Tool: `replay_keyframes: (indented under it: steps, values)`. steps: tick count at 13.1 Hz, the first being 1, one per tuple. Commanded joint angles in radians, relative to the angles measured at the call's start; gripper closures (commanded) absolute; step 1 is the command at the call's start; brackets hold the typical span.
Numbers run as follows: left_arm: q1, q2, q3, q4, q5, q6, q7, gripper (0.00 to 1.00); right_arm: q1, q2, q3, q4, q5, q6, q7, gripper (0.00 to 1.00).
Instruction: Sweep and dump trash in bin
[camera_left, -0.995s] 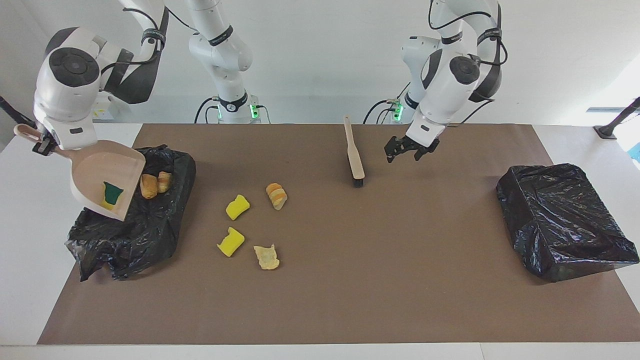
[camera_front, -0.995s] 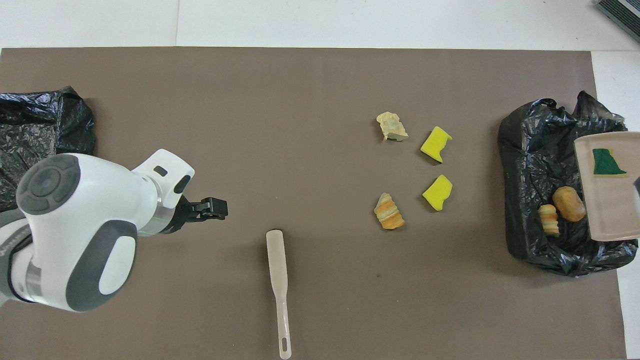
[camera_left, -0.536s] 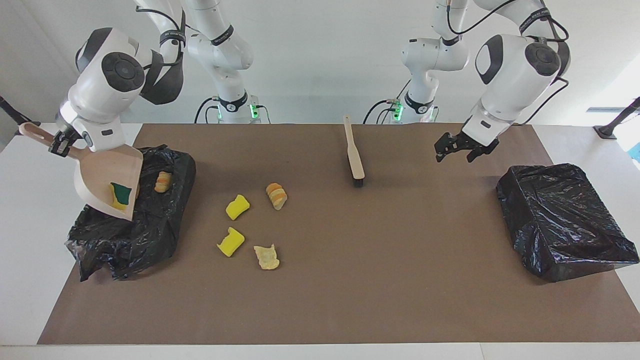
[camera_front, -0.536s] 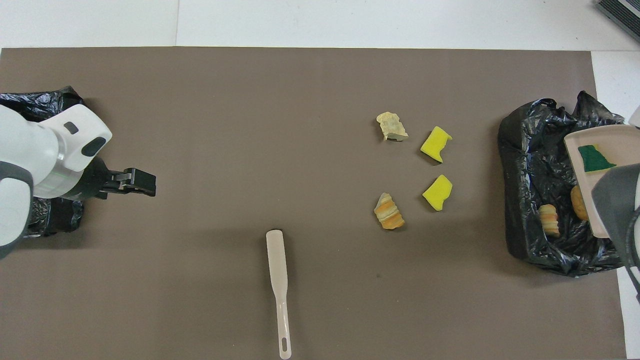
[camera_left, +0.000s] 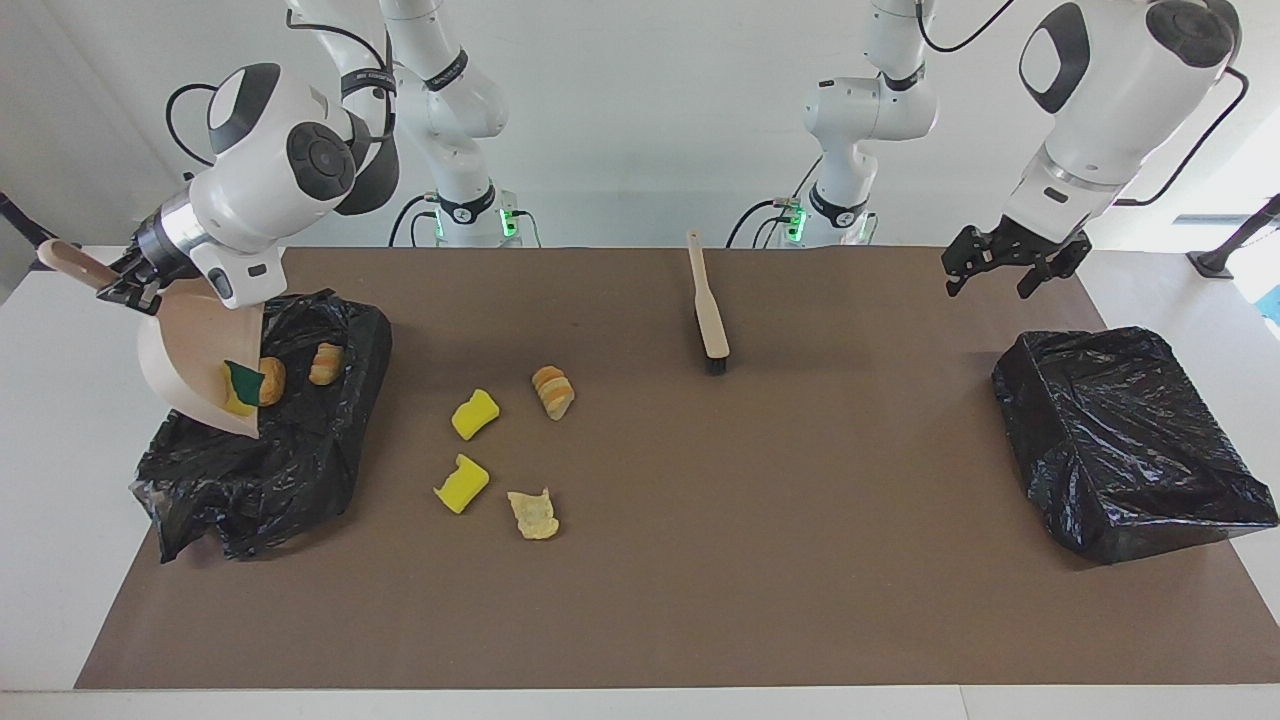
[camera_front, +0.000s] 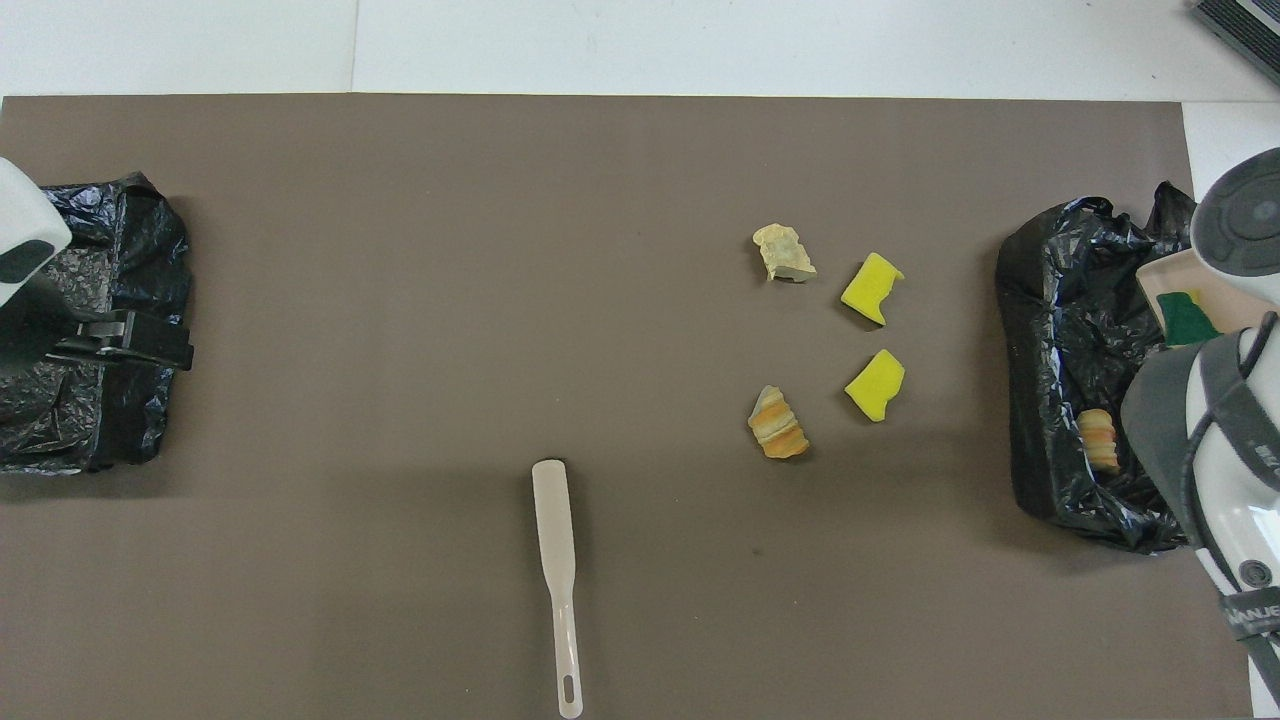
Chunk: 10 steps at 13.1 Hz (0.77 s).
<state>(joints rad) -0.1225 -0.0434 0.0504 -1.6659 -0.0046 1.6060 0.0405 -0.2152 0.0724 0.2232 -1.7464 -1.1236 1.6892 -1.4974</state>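
While the right gripper (camera_left: 128, 285), pinching the dustpan (camera_left: 195, 375) handle, is tipping the green-and-yellow sponge (camera_left: 240, 387) into the bin (camera_left: 300, 470), the spread left gripper (camera_left: 1008, 270) is moving up and away; steeper tilt needed

No legible label, brand or number is showing on any object on the table. Only broken white lettering is appearing on a black band of the white right arm (camera_front: 1262, 612), too incomplete to read.

Right gripper (camera_left: 128, 290) raised, jaws clamped; left gripper (camera_left: 1008, 268) raised, jaws spread, wrist angled down.
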Motion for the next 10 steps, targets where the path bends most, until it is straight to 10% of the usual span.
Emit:
replay_keyframes:
  steps: [1, 5, 10]
  values:
    - [0.036, 0.008, -0.006, 0.028, 0.017, -0.037, 0.085, 0.00, 0.000, -0.045, 0.002, -0.059, -0.061, 0.046, 0.014, 1.00]
    - [0.072, 0.002, -0.006, 0.017, 0.014, -0.021, 0.090, 0.00, 0.000, -0.045, 0.002, -0.050, -0.041, 0.023, 0.022, 1.00]
    - [0.061, 0.007, -0.007, 0.031, -0.003, 0.019, 0.002, 0.00, -0.003, -0.046, 0.002, 0.129, 0.287, -0.123, 0.219, 1.00]
